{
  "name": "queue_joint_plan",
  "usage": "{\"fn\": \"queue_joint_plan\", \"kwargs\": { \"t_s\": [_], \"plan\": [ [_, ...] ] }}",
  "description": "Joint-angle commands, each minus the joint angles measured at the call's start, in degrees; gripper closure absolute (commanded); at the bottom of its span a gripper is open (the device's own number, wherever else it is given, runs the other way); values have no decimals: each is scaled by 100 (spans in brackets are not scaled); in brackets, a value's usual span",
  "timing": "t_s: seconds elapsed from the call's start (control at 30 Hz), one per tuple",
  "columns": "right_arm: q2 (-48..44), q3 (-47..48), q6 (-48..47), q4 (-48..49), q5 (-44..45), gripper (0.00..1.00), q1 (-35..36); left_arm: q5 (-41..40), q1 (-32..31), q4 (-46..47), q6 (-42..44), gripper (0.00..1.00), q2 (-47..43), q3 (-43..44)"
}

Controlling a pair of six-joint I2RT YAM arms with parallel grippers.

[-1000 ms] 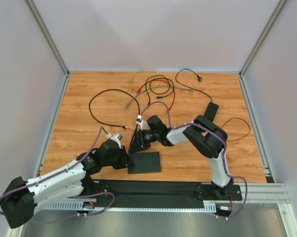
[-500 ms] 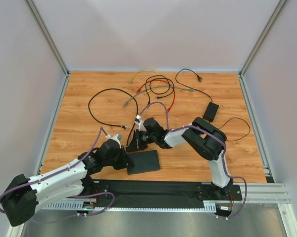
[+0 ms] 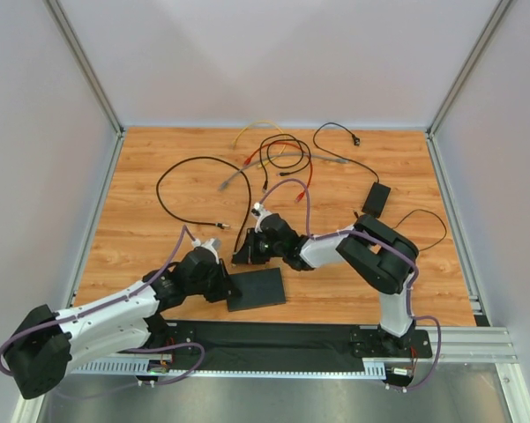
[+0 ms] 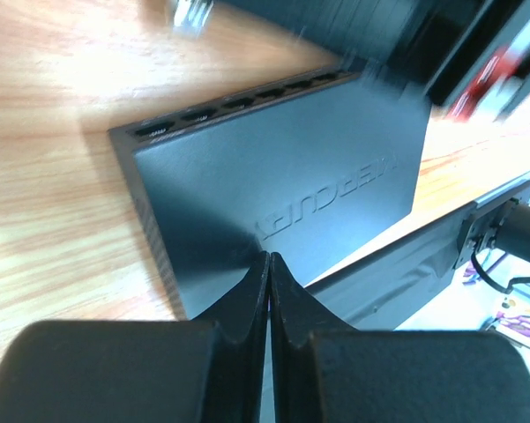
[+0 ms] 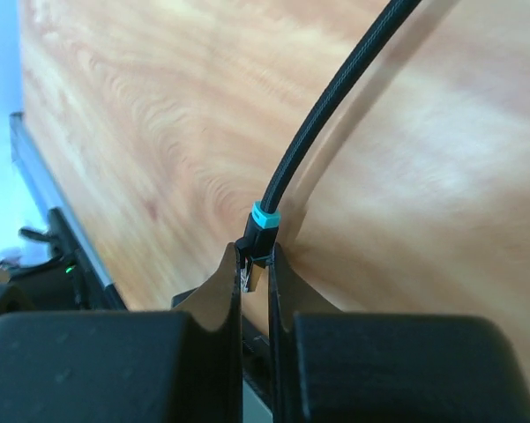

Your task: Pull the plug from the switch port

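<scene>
The left jaws are pressed together, their tips resting on top of the switch (image 4: 282, 176) at its near edge. The box lies flat on the table (image 4: 53, 203) and spreads forward from the tips, with its row of sockets on the far side. That reads as a hold-down rather than a grip.

The right jaws are clenched on the plug (image 5: 257, 240), which sits right between their tips, just below its cyan ring. Its long axis runs on from the tips, and the cable (image 5: 335, 115) leads away beyond them, up and to the right. Whether the plug sits in its socket I cannot tell. The right arm has it, so the pull likely goes the way the cable leads, away from the socket edge.
</scene>
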Motion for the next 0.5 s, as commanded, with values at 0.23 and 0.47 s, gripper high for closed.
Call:
{"fn": "queue_joint_plan", "kwargs": {
  "t_s": [0.23,0.47],
  "plan": [
    [-1678,1167,-2344,-2781,2257,100,-224,-720,13,-1597,572,80,-1714,312],
    [-792,3081,-3198,-4391,3232,100,-857,-1309,13,-2319,968,76,-2024,1104]
  ]
}}
